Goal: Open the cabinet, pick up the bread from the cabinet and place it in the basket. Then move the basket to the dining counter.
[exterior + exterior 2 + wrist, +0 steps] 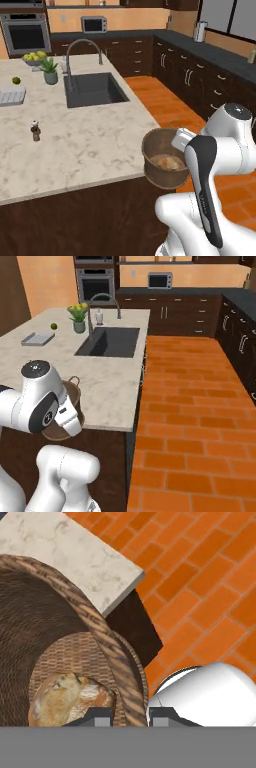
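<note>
Item: basket, brown woven, round. I see it held off the floor at the corner of the dining worktop, level with its edge. My gripper is clamped on the basket's rim, one finger inside the wall, one outside. Contents: one bread, tan and crusty, lying on the basket's bottom. Below: orange brick floor.

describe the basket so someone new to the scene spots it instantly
Find the big beige marbled island with the sink. At its near corner beside the orange brick floor, the gripper holds a round brown woven basket by its rim, with bread inside.
</note>
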